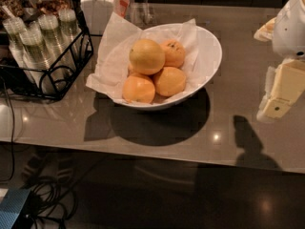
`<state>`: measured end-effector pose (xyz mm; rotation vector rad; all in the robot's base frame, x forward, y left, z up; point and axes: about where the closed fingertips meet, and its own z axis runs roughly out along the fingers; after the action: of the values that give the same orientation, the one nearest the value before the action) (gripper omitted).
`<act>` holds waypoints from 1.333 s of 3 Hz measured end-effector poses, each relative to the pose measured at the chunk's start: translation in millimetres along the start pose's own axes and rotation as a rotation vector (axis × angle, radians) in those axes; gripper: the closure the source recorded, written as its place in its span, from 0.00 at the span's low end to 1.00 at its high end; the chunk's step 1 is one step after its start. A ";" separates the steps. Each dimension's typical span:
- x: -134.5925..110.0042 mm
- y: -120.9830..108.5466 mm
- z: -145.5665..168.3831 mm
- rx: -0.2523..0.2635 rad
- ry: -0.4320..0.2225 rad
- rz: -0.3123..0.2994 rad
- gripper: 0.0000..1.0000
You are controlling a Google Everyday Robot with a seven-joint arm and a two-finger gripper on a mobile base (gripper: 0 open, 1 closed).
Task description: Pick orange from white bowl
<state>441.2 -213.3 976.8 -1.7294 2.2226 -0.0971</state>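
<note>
The orange (147, 56) sits on top of the pile in the white bowl (213, 56), resting on three smaller fruits. The gripper (277, 101) hangs well off to the right above the bench (228, 128), apart from the bowl; the jaws are wide open.

Risks, as I judge them: a push from the side could roll the orange off its perch (it has little holding it). The crumpled paper liner (107, 56) could snag, and a hard press could tip the slanted bowl. A low grasp might take the deeper-orange fruit (169, 81) instead.

No brand or writing can be read anywhere.
</note>
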 end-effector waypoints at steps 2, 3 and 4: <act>-16.2 -5.2 6.3 -0.005 -0.072 -0.011 0.00; -48.7 -20.0 18.3 -0.050 -0.171 -0.052 0.00; -82.4 -35.4 24.0 -0.091 -0.251 -0.104 0.00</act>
<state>498.8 -140.7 980.2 -1.7949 1.9844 0.1900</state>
